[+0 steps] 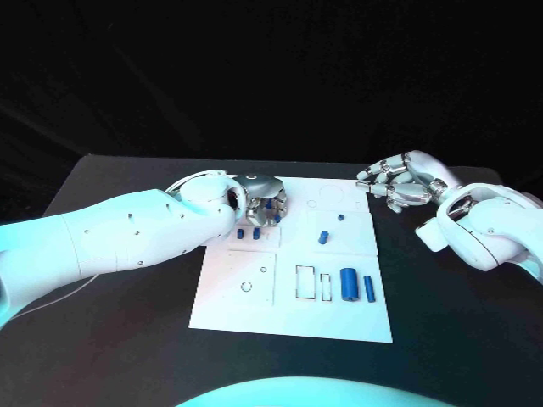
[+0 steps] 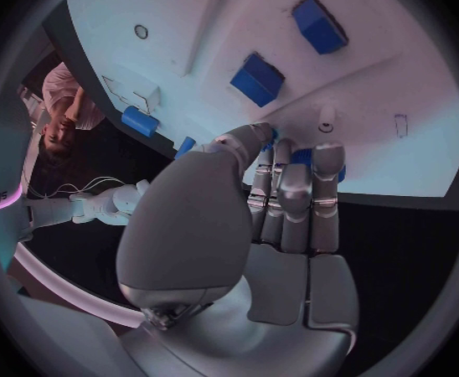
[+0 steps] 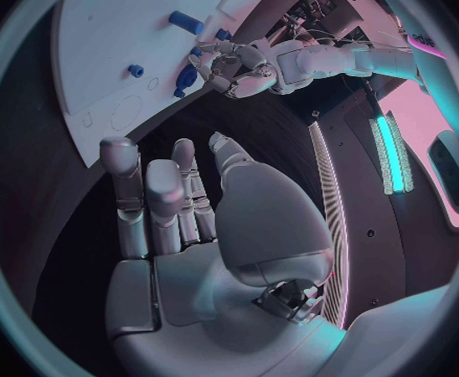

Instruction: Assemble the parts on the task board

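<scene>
Task board [image 1: 229, 309], a white plate, lay mid-table on the black table [image 1: 113, 356]; dark room behind. Board carried printed outlines: a rectangle [image 1: 306, 282] and small circles [image 1: 246, 287] toward the near side, faint circles at the far right corner. No readable writing on the board.

Parts on it: two blue cylinders [image 1: 349, 285] lying flat side by side near the board's right edge, just beside the rectangle outline; one small blue piece [image 1: 324, 236] mid-board; another small one [image 1: 339, 216] further back; two blue blocks [image 1: 249, 233] just below the left hand.

Left hand [image 1: 262, 202] sat over the board's far left part, fingers curled down; left wrist view showed fingertips [image 2: 263, 134] on a blue part [image 2: 305, 156] at the board's edge, but whether it was actually gripped could not be told. Blue blocks [image 2: 258, 79] lay just ahead of it.

Right hand [image 1: 400, 182] hovered off the board's far right corner, above the table, fingers loosely apart, holding nothing; right wrist view [image 3: 193, 234] confirmed an empty palm.
</scene>
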